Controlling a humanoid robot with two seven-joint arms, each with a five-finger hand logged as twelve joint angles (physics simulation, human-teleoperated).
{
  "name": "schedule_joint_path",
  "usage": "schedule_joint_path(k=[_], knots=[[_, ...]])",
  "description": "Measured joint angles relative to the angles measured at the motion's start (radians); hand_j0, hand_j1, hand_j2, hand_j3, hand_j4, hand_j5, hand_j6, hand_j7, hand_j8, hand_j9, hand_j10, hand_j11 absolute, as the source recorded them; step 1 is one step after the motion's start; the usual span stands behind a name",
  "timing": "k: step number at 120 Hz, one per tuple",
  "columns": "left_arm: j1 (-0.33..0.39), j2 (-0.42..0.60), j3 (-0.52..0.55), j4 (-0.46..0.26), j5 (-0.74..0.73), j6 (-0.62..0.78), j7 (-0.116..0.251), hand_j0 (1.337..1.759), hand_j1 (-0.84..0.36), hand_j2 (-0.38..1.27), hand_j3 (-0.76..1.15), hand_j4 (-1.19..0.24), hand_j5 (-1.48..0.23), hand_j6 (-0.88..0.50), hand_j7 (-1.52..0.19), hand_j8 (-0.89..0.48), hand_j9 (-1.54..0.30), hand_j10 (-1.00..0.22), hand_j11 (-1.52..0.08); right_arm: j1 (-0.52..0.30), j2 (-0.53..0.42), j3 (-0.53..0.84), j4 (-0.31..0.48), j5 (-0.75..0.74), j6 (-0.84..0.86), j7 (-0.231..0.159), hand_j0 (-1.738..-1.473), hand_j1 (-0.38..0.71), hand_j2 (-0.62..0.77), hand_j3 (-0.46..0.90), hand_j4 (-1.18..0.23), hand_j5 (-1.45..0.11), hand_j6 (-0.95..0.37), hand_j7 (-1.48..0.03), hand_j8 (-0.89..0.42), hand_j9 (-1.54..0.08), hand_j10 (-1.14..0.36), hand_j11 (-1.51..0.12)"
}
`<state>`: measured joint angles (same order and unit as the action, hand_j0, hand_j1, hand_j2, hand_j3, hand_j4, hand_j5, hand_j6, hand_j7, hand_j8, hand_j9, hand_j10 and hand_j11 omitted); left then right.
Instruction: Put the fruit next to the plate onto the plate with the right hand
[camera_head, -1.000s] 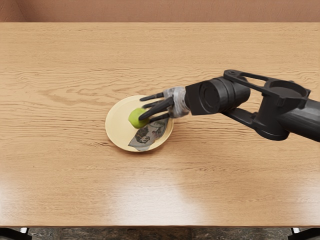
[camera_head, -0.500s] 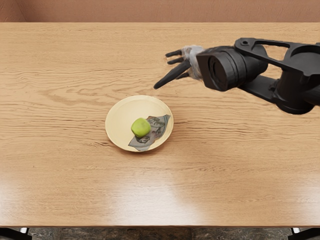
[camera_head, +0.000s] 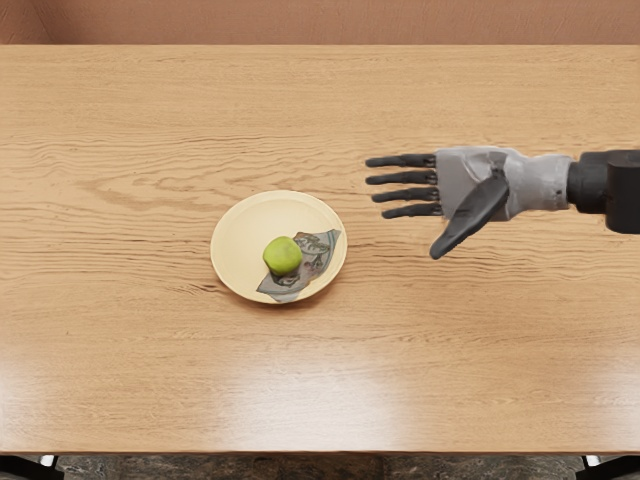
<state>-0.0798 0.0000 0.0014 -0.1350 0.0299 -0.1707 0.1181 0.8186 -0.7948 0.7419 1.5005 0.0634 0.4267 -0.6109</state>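
A wide wooden bench (camera_head: 120, 380) fills the view. From the right edge, the right robot hand (camera_head: 472, 186) hangs above the bench well apart from the plate, fingers spread flat and straight, thumb angled down, holding nothing. Left of centre sits a round pale yellow plate (camera_head: 230, 238). A small green fruit (camera_head: 283, 255) rests on the plate, beside a grey patterned patch (camera_head: 318, 247). The fruit looks light, firm and smooth, and likely to roll. Any regrasp would best wrap its widest middle, thumb opposite fingers.
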Motion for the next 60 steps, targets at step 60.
schedule_joint_path(k=[60], knots=[[-0.001, 0.0, -0.002, -0.001, 0.001, 0.0, 0.0, 1.658, 0.07, 0.05, 0.0, -0.23, -0.3, -0.23, -0.3, -0.23, -0.3, -0.23, -0.3, -0.351, -0.193, 0.241, -0.012, 0.232, 0.183, 0.0, -1.658, -0.3, -0.01, 0.0, -0.04, -0.06, -0.04, -0.06, -0.04, -0.06, -0.04, -0.06]])
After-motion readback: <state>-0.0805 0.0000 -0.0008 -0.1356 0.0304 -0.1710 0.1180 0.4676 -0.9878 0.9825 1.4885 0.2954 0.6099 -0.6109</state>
